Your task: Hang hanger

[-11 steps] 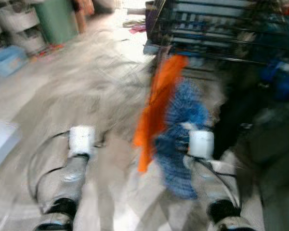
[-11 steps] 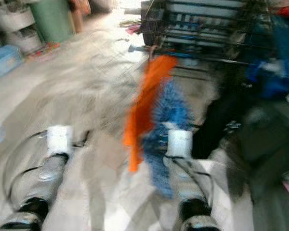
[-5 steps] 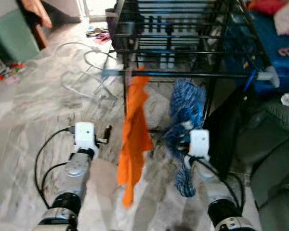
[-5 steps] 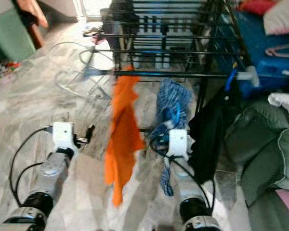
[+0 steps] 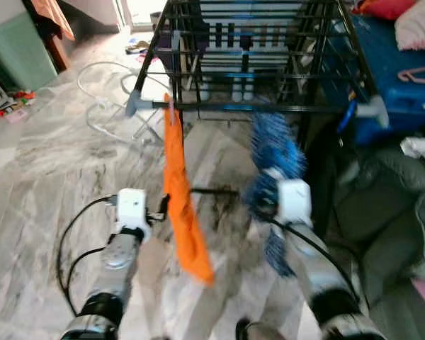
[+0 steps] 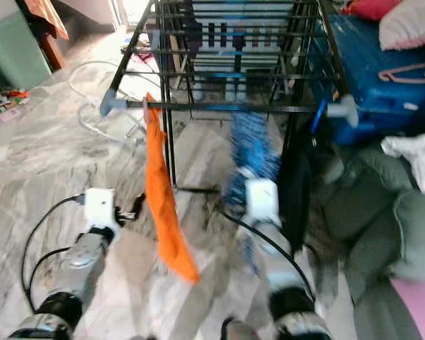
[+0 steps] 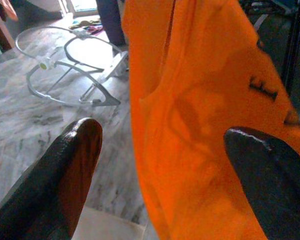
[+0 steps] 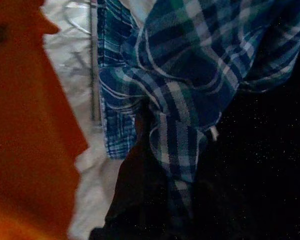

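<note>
Blue shirt (image 6: 251, 152): plaid, hanging bunched just under the front rail (image 6: 219, 107) of the rack (image 6: 227, 42), right of the orange shirt (image 6: 159, 191). No hanger can be made out under the cloth; if one is there, it is hidden in the folds.

Right gripper (image 8: 155, 165): working at the lower part of the blue shirt, below the rail. The wrist view is showing plaid cloth draped over a dark finger; whether the fingers are clenched on it cannot be told.

Left gripper (image 7: 160, 180): hovering below the rail, fingers (image 7: 65, 175) spread wide with the orange shirt between them, not pinching it.

Orange shirt: hanging from the left part of the rail, its hem swinging out at a slant.

Risks, as judged:
- Blue shirt is looking blurred, likely swaying; a hook not seated on the rail could be slipping off onto the floor (image 6: 49, 163).
- Loose folds are wrapping the right finger; pulling back could be dragging the garment down.
- Spread left fingers are crowding the orange shirt; closing or lifting could be snagging it and tugging it along the rail.
</note>
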